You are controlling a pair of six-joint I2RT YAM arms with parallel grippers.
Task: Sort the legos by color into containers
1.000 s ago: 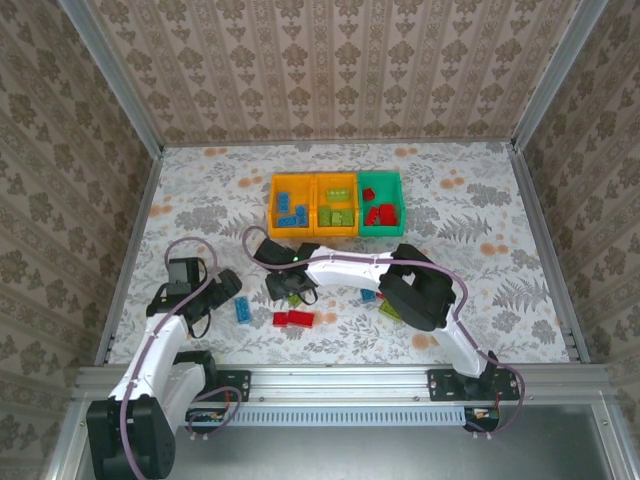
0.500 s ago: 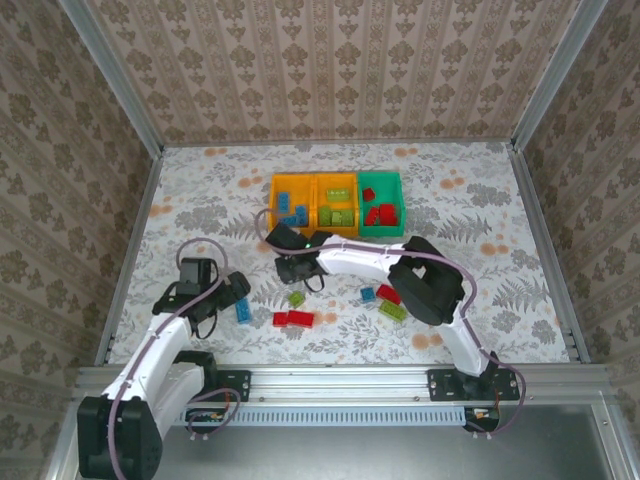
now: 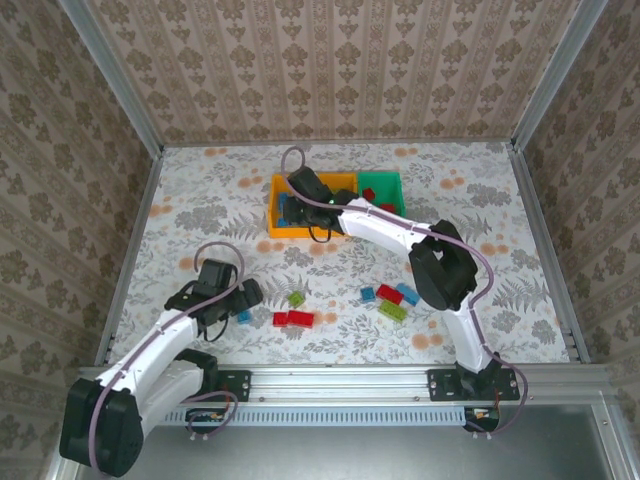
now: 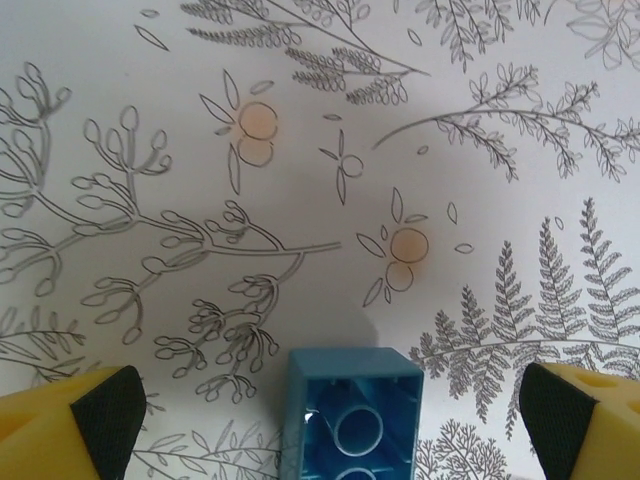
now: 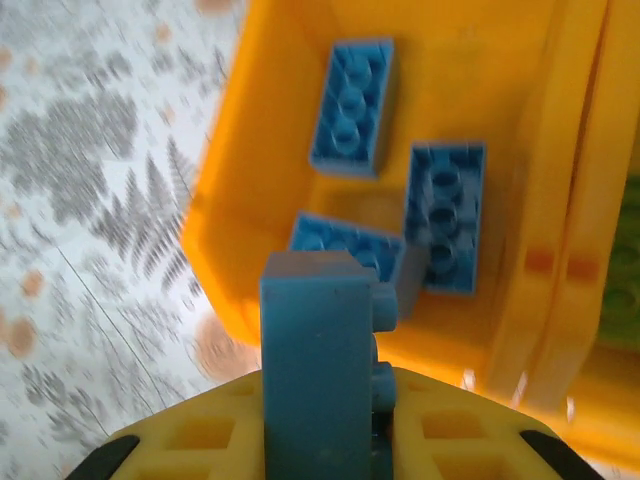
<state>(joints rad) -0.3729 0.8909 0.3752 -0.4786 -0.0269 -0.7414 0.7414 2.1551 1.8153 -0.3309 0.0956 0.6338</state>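
Right fingers (image 5: 200, 440) pinching blue brick (image 5: 315, 370) over orange bin (image 5: 480, 90), left fingers (image 4: 50, 425) spread, probably straddling another brick (image 4: 350, 415).

Two orange-yellow bins (image 3: 274, 205), one green bin (image 3: 381, 177). Loose: three red bricks (image 3: 300, 319), three blue bricks (image 3: 369, 294), two lime bricks (image 3: 297, 298).

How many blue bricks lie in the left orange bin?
3 blue bricks: one at the far end, one at right, one nearest, partly behind the held brick. More may be hidden.
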